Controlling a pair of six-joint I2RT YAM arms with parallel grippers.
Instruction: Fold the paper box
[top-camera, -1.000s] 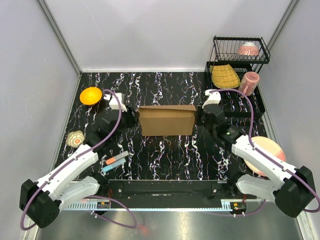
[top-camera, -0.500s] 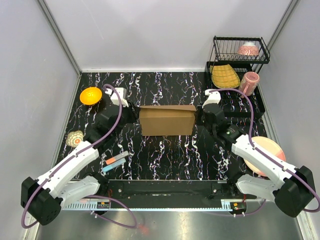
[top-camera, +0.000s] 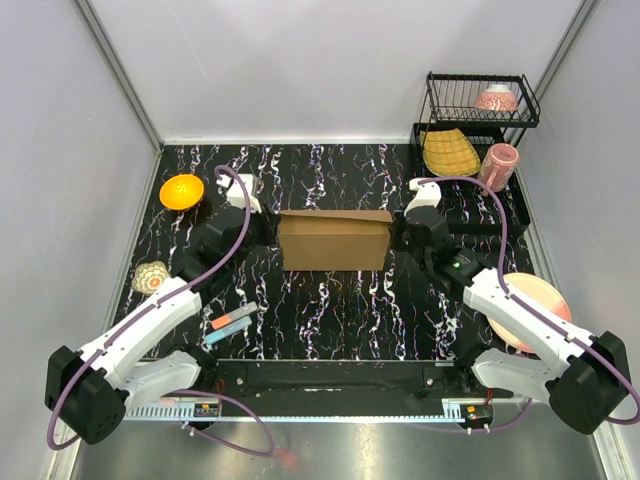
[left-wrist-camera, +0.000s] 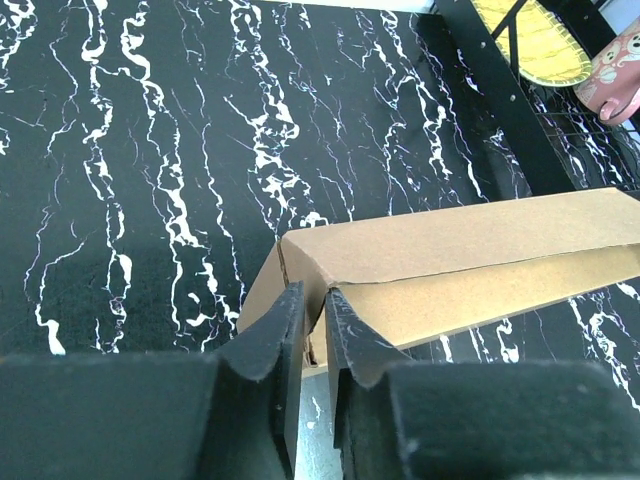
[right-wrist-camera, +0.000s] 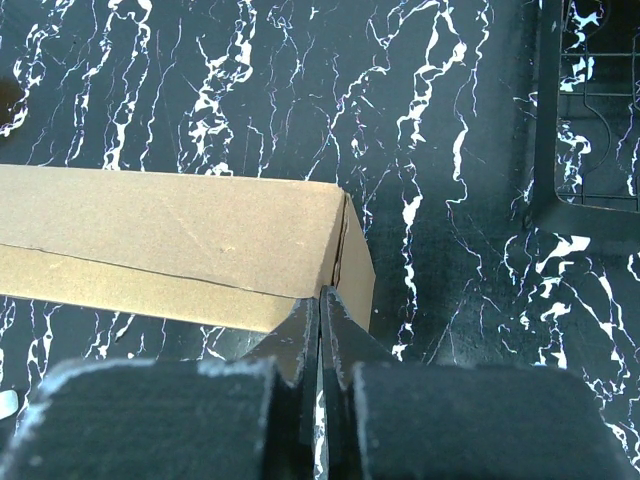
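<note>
Right gripper (right-wrist-camera: 320, 303), fingers together, sits at one end of the paper box (top-camera: 333, 240), likely bracing it, while my left gripper (left-wrist-camera: 312, 303), nearly closed, meets the other end; whether it pinches cardboard I cannot tell.

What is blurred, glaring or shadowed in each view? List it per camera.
Top external: even, diffuse light, sharp throughout, no harsh glare on the paper box. Left wrist: left gripper close to the lens, soft and dark; box sharp. Right wrist: right gripper blurred; box and table crisp.

Paper box (left-wrist-camera: 460, 240) far end off-frame, L wrist view
</note>
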